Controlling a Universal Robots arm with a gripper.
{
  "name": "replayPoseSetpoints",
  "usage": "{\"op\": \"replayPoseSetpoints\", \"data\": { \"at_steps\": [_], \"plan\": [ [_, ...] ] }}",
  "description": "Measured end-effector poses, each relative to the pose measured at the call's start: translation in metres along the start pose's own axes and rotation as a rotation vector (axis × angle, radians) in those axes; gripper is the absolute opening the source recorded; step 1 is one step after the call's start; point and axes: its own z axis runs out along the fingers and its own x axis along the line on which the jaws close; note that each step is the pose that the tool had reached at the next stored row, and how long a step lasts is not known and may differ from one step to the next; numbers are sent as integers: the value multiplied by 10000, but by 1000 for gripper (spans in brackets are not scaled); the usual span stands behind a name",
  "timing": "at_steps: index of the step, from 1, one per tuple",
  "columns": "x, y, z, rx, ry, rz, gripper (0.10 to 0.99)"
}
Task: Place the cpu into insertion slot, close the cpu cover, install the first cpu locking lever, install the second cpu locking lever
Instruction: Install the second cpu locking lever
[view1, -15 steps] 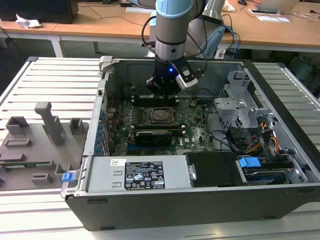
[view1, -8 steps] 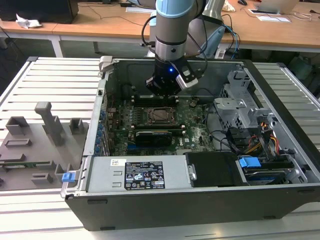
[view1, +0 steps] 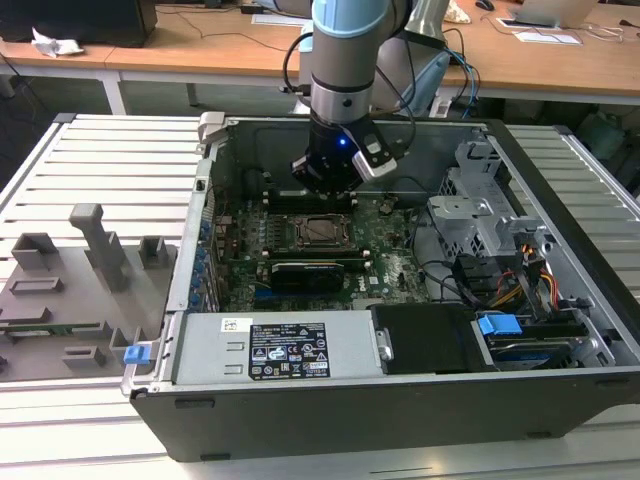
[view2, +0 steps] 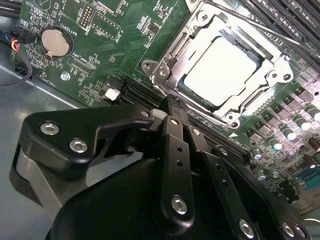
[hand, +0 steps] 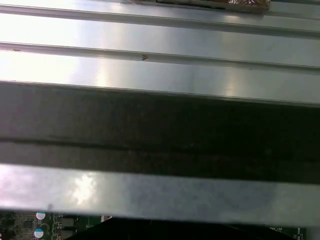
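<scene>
The cpu (view2: 222, 70) lies flat in the insertion slot (view2: 197, 96), its pale metal top showing through the window of the cpu cover (view2: 170, 55). The cover's silver frame lies flat around the chip. A thin metal lever rod (view2: 265, 31) runs along one side of the frame. In the exterior view the socket with the cpu (view1: 322, 230) sits mid-board, and my gripper (view1: 326, 186) hangs just behind and above it. In the second wrist view the black fingers (view2: 175, 125) meet at the tip of the gripper (view2: 172, 104), shut with nothing held, a short way off the frame's corner.
The open case (view1: 214, 200) walls in the green motherboard (view1: 390, 265). A power supply (view1: 285, 350) lies at the front; a drive cage (view1: 480, 215) and cables (view1: 520, 280) fill the exterior view's right. Grey fixtures (view1: 90, 250) stand on the slatted table on the exterior view's left. Case metal (hand: 160, 70) is close in the first wrist view.
</scene>
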Motion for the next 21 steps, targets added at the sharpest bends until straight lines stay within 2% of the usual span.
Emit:
{"op": "replayPoseSetpoints", "data": {
  "at_steps": [16, 17, 19, 21],
  "plan": [
    [10, -145, -17, 3, 2, 2, 106],
    [8, -144, -48, 0, 0, 2, 106],
    [3, -133, -209, -1, -1, 0, 106],
    [1, -129, -276, 1, 1, 1, 106]
  ]
}}
